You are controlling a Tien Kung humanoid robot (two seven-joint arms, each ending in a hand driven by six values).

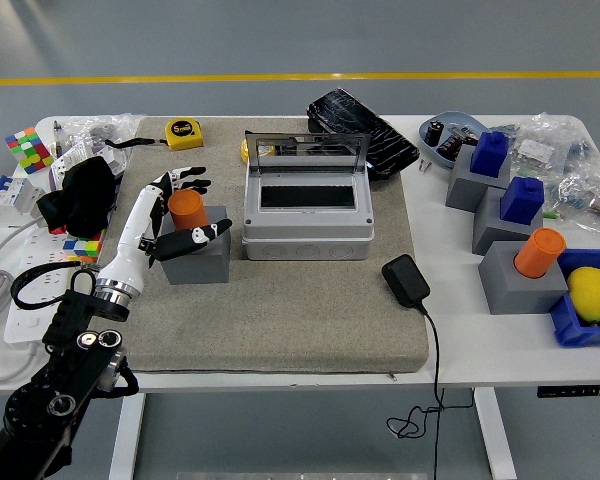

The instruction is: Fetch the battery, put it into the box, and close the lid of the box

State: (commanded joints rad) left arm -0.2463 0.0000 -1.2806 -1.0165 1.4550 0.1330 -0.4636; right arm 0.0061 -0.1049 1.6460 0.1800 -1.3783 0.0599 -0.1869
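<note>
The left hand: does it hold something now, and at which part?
The left hand is open around the orange cylindrical battery, not yet closed on it, thumb in front, fingers behind; the battery stands in the grey block.

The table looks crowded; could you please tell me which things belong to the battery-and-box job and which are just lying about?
For the job:
- orange battery on its grey block
- left hand, fingers around the battery
- grey box, lid up

Lying about:
- tape measure
- black charger
- lemon
- colour cube
- blue blocks
</note>
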